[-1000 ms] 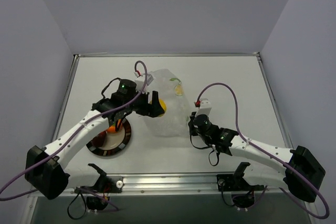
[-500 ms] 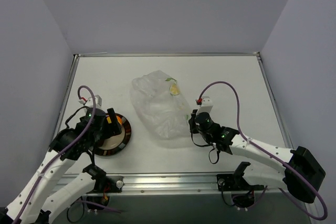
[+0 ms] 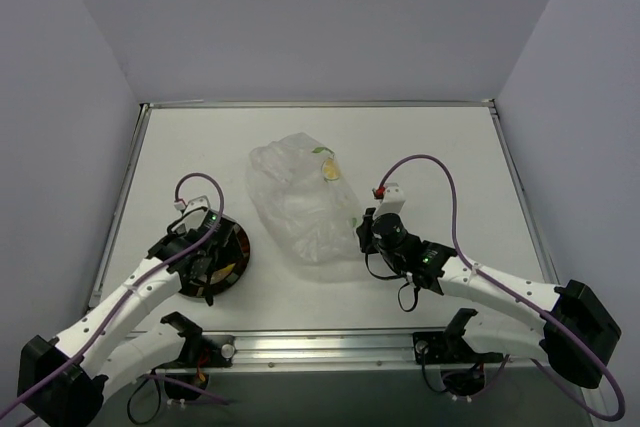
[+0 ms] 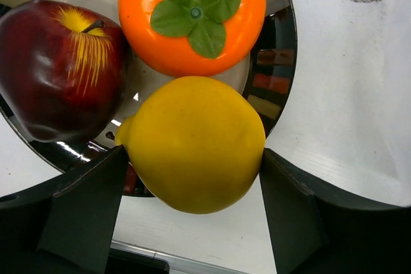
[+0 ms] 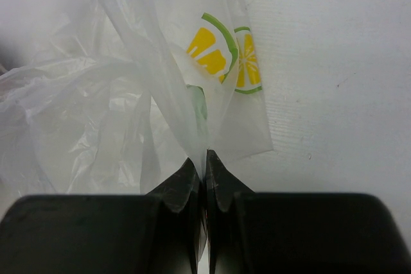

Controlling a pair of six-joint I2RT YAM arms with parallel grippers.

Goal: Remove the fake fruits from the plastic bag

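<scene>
robot lab cell: white table point(image 3: 430, 142), plain pale walls point(image 3: 300, 17) (three sides), aluminium mounting rail point(image 3: 320, 345)

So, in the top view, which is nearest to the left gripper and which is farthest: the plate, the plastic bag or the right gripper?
1. plate: left side, directly under the left gripper, which holds the lemon.
2. plastic bag: in the middle.
3. right gripper: far side of the bag, pinching its edge.
</scene>
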